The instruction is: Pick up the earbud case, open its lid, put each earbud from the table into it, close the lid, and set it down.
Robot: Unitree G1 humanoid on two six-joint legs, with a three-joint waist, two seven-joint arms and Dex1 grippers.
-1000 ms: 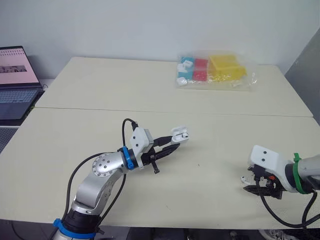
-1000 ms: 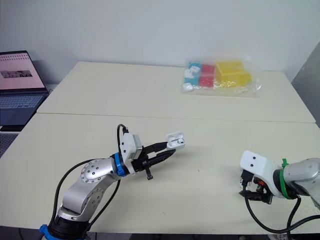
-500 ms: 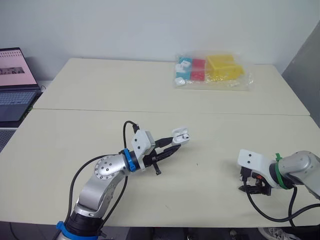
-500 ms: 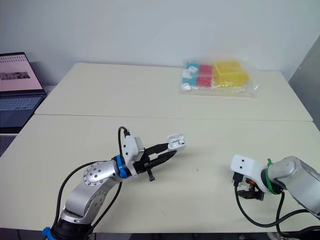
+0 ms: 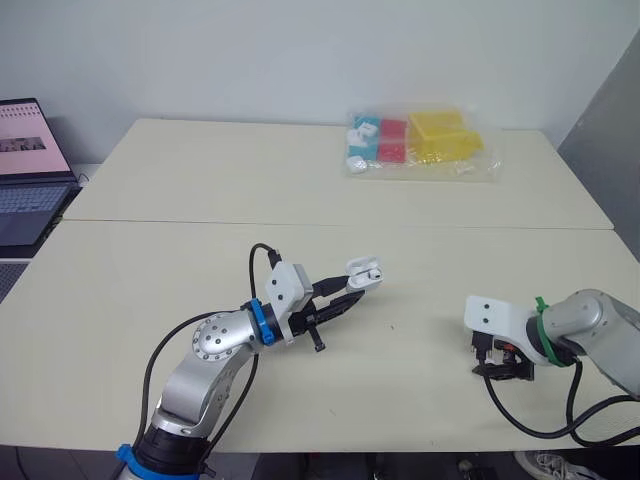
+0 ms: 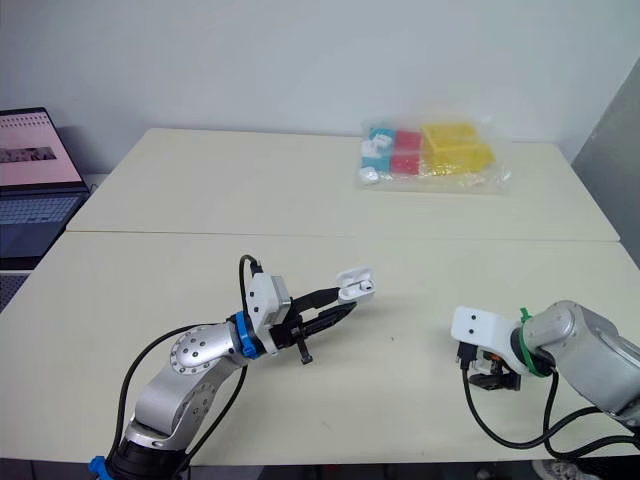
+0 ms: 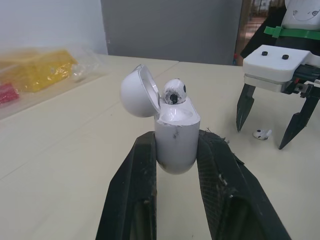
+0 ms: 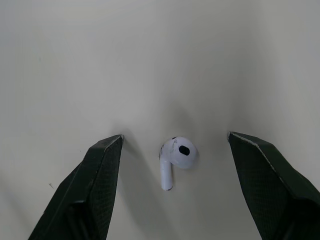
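Note:
My left gripper [image 5: 356, 284] is shut on the white earbud case [image 7: 175, 135] and holds it a little above the middle of the table. The case's lid [image 7: 137, 91] stands open, and one earbud [image 7: 174, 91] sits in it. The second earbud [image 8: 176, 155] lies on the table at the right. My right gripper [image 8: 175, 135] is open and points down over that earbud, one fingertip on each side, touching neither. The left wrist view has the same loose earbud [image 7: 261, 134] between the right gripper's fingers [image 7: 243, 110].
A clear plastic bag [image 5: 420, 142] of yellow, red and blue blocks lies at the far side of the table. An open laptop [image 5: 25, 170] stands off the table's left edge. A seam [image 5: 150, 219] runs across the tabletop.
The camera has shifted slightly. My right gripper has moved a little to the left, settling over the loose earbud. The left gripper keeps the open case where it was.

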